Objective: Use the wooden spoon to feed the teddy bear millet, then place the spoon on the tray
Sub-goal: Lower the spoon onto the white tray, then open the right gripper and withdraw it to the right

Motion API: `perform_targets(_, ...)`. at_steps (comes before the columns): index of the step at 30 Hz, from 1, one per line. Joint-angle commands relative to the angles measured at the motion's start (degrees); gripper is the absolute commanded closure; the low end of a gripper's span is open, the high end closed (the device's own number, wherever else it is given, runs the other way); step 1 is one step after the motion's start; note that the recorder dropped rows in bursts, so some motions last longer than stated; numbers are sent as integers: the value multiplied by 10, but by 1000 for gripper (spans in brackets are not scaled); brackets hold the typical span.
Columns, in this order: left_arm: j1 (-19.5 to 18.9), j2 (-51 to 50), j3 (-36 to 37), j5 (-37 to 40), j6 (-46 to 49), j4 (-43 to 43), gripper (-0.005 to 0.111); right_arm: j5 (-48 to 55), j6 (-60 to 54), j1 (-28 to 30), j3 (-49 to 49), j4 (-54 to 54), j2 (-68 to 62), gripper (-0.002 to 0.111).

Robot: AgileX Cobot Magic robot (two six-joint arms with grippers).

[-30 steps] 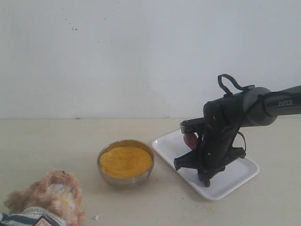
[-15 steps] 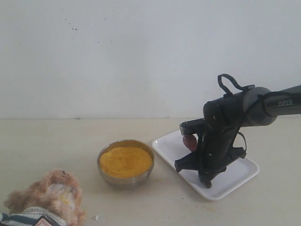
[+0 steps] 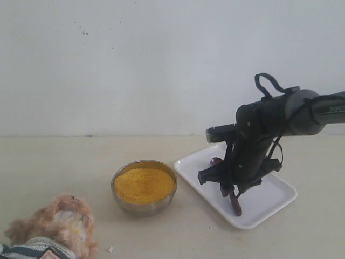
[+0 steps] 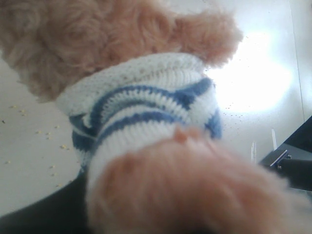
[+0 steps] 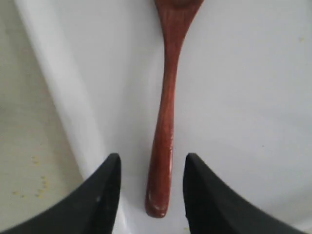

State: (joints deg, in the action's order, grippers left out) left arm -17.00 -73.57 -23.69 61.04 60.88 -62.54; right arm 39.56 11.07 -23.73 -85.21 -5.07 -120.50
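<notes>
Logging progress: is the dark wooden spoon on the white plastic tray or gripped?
On the tray: the spoon lies free inside the open right gripper.

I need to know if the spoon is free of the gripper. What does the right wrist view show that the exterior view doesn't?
Only the right wrist view: the right gripper open, with a gap on each side of the wooden spoon. Only the exterior view: the millet in its steel bowl, and the teddy bear. Both: the spoon lying on the tray.

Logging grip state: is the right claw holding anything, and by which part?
Nothing. The right claw stands open astride the handle of the wooden spoon, which lies free on the tray.
</notes>
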Motion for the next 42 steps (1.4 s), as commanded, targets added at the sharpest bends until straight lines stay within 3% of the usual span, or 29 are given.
perform_targets(1,0,-1,1,13,3,-10,103,-10,-18,2,7,0,54,68)
perform_targets(13,0,-1,1,13,3,-10,103,-164,-18,-2,239,20,294,68)
perform_targets(21,0,-1,1,13,3,-10,103,-237,-18,-2,428,42,537,68)
perform_targets(24,0,-1,1,13,3,-10,103,-252,-18,-2,488,51,639,77)
perform_targets(28,0,-1,1,13,3,-10,103,-248,-14,-2,550,63,776,106)
perform_targets(29,0,-1,1,13,3,-10,103,-243,-11,-2,560,68,810,108)
perform_targets(36,0,-1,1,13,3,-10,103,-170,1,-2,619,87,996,108)
perform_targets(42,0,-1,1,13,3,-10,103,-95,23,-2,619,102,1076,108)
